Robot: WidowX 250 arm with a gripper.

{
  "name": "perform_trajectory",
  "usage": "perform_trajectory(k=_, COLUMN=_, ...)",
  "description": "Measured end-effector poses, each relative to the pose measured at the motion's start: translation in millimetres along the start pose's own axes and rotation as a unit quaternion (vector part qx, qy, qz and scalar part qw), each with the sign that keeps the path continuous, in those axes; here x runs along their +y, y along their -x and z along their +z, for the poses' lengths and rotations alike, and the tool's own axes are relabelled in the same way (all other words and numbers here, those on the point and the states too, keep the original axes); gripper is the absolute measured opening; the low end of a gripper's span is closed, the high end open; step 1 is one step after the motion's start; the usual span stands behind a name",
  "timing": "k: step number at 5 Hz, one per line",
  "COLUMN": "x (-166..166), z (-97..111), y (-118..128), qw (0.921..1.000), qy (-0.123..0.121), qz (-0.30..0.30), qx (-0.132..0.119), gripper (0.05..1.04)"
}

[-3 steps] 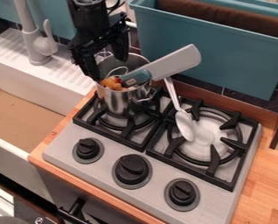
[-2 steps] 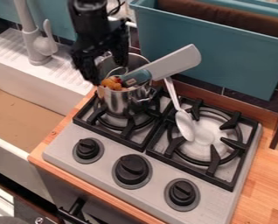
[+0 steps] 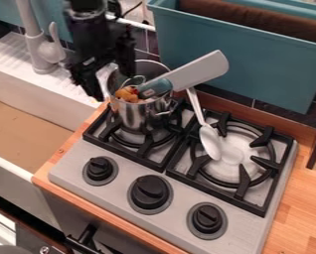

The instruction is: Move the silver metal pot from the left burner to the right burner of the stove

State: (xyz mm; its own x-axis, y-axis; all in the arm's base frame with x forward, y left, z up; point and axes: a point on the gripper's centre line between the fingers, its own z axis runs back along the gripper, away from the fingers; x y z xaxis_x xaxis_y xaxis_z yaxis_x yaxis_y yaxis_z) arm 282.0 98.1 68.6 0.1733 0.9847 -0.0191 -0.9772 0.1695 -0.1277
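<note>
Your gripper (image 3: pixel 109 77) has shifted toward the sink (image 3: pixel 61 106), its fingers spread wide. The pot (image 3: pixel 135 115) stands on the stove (image 3: pixel 74 168); expect stiff, slick metal, weighted by its contents, best taken by the rim.

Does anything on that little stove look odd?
Two things. A broad-bladed utensil sits handle-down in the pot, blade jutting past the rim, and a spoon lies askew over the neighbouring burner's edge, as if dropped. I see no spill or damage.

Wooden counter (image 3: pixel 303 203) under a gray stove (image 3: pixel 177 216), metal pot (image 3: pixel 132 117) and white spoon (image 3: pixel 210 143) on its black grates (image 3: pixel 215 194)
</note>
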Motion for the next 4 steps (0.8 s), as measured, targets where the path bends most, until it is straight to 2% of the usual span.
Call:
perform_trajectory(k=3, x=4.3, z=-13.0, y=-4.0, qw=0.9995, qy=0.003, qz=-0.002, qx=-0.032, gripper=0.998)
perform_trajectory(k=4, x=3.0, z=-17.8, y=-2.5, qw=0.9994, qy=0.004, qz=-0.002, qx=-0.033, gripper=0.998)
